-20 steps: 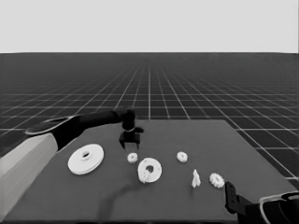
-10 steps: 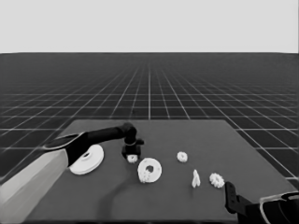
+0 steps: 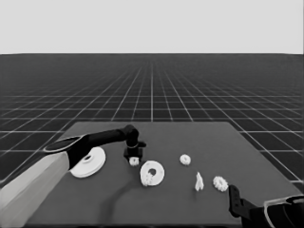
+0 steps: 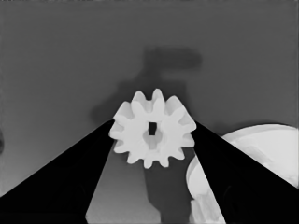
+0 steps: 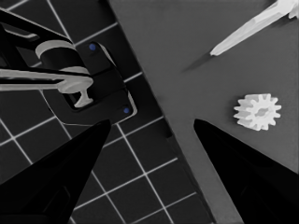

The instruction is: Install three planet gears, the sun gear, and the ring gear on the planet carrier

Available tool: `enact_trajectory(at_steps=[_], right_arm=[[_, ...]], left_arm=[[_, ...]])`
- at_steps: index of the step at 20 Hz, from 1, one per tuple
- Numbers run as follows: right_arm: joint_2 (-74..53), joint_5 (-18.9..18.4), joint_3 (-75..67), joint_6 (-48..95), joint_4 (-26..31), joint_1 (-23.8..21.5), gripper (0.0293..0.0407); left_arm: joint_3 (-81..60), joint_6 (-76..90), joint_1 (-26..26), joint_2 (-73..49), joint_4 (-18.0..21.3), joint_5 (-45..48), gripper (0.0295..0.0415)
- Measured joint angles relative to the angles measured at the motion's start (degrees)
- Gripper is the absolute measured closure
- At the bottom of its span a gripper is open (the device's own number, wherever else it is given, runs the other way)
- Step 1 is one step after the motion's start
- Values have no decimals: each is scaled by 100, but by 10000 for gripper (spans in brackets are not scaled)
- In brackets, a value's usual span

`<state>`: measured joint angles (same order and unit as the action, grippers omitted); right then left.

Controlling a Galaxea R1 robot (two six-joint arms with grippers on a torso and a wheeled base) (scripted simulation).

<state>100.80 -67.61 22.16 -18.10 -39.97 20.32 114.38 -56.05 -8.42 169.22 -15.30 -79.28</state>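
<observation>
While the right arm waits at the head view's 5 o'clock corner, the left gripper (image 3: 134,156) stands down on the desk (image 3: 247,142), fingers straddling a small gear (image 3: 134,161). The larger round part (image 3: 89,162) lies at that gear's 9 o'clock, partly behind the arm. The smaller round part (image 3: 152,173) lies at its 4 o'clock, a gear on its near rim. A second loose gear (image 3: 185,159) lies at 3 o'clock; the thin white piece (image 3: 199,181) and a third gear (image 3: 220,183) lie toward the waiting gripper.

Left wrist view: the fingers (image 4: 70,182) touch the gear (image 4: 153,129) on both sides, closed against its teeth. The smaller round part (image 4: 266,149) is just beside one finger.

Right wrist view: the right gripper (image 5: 152,122) hangs over the desk corner, fingers apart, a gear (image 5: 257,112) and the thin piece (image 5: 247,25) nearby.
</observation>
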Motion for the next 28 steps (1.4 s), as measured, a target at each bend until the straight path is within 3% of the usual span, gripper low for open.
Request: enact_trajectory(at_steps=[3, 10, 13, 20, 23, 28], right_arm=[[0, 0, 0, 0, 0, 0, 315], [0, 0, 0, 0, 0, 0, 315], [0, 0, 0, 0, 0, 0, 315], [0, 0, 0, 0, 0, 0, 315], [0, 0, 0, 0, 0, 0, 315], [0, 0, 0, 0, 0, 0, 315]], left_arm=[[-915, -464, 785, -335, 596, -543, 398], [-971, -491, 997, -350, 790, -640, 398], [-772, -1081, 972, 454, 728, -712, 398], [-615, -1167, 969, 685, 718, -724, 398], [-109, -889, 305, 852, 141, -405, 398], [81, -790, 164, 917, 21, -305, 398]])
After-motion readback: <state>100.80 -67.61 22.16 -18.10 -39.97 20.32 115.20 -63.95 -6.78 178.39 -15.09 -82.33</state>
